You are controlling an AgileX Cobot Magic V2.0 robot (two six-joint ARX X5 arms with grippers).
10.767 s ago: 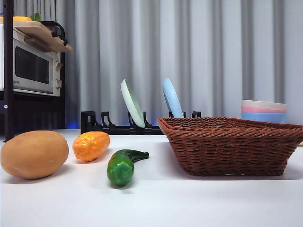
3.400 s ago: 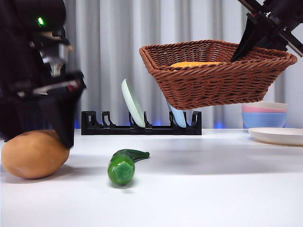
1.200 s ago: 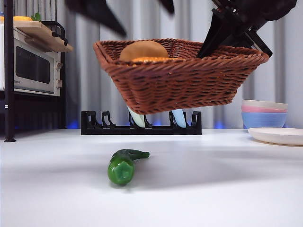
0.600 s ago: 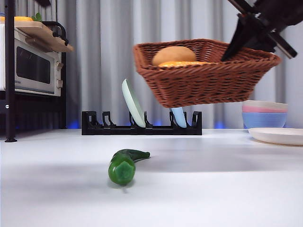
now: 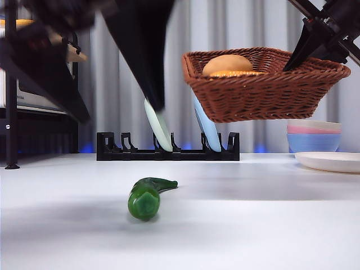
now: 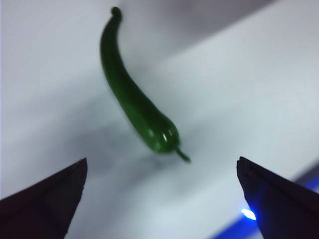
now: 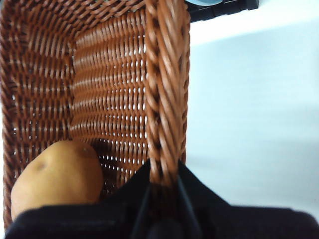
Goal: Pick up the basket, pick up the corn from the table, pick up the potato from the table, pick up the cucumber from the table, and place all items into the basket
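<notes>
The dark green cucumber [image 5: 147,197] lies on the white table, and in the left wrist view [image 6: 134,94] it lies ahead between the two jaws. My left gripper [image 5: 121,112] is open, blurred and dark, above the cucumber; it also shows in the left wrist view [image 6: 162,162]. My right gripper [image 5: 315,48] is shut on the rim of the brown wicker basket [image 5: 264,90] and holds it in the air at the right. The tan potato [image 5: 228,63] and the orange corn [image 5: 235,73] lie in the basket. The right wrist view shows the right gripper [image 7: 163,184], the basket rim [image 7: 164,74] and the potato [image 7: 57,177].
A black dish rack [image 5: 112,151] with two upright plates [image 5: 158,126] stands at the back. Stacked bowls [image 5: 313,134] and a flat plate [image 5: 332,161] are at the right. A toaster oven [image 5: 28,98] on a black shelf is at the far left.
The left gripper has come into view above the cucumber with its jaws open. The basket, with potato and corn inside, has been lifted off the table.
</notes>
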